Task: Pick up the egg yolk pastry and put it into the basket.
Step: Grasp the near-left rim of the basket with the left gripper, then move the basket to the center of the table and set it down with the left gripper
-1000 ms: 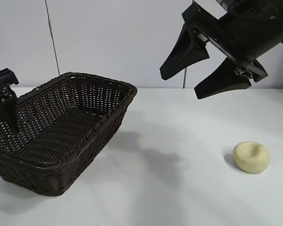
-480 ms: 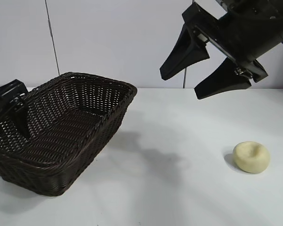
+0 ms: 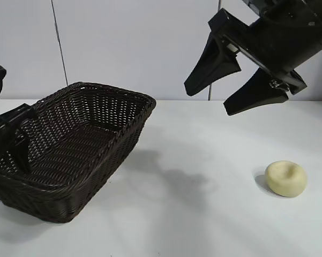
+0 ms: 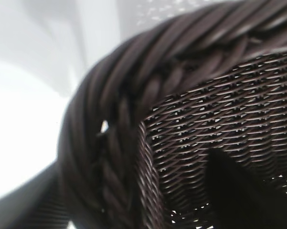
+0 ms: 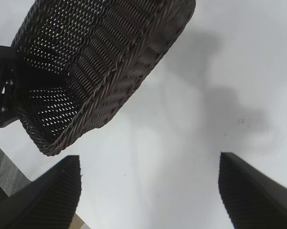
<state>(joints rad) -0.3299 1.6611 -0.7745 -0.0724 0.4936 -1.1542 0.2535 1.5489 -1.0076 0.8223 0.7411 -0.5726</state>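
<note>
The egg yolk pastry (image 3: 285,178), a small pale cream bun with a dimple, lies on the white table at the right. The dark wicker basket (image 3: 118,95) stands at the left; it also shows in the right wrist view (image 5: 133,62). My right gripper (image 3: 210,100) hangs open and empty high above the table, up and to the left of the pastry; its wrist view (image 5: 149,162) shows only bare table between the jaws. My left gripper (image 3: 13,142) is at the basket's left side. Its jaws straddle the braided rim (image 4: 114,95), one finger (image 4: 239,191) inside the basket, with a gap to the rim.
The white table (image 3: 203,214) runs from the basket to the pastry, with a pale wall behind. The table's edge shows in the right wrist view (image 5: 79,222).
My left gripper has come down and to the right onto the basket's left rim. My right gripper has shifted very slightly. The pastry and the basket have stayed put.
</note>
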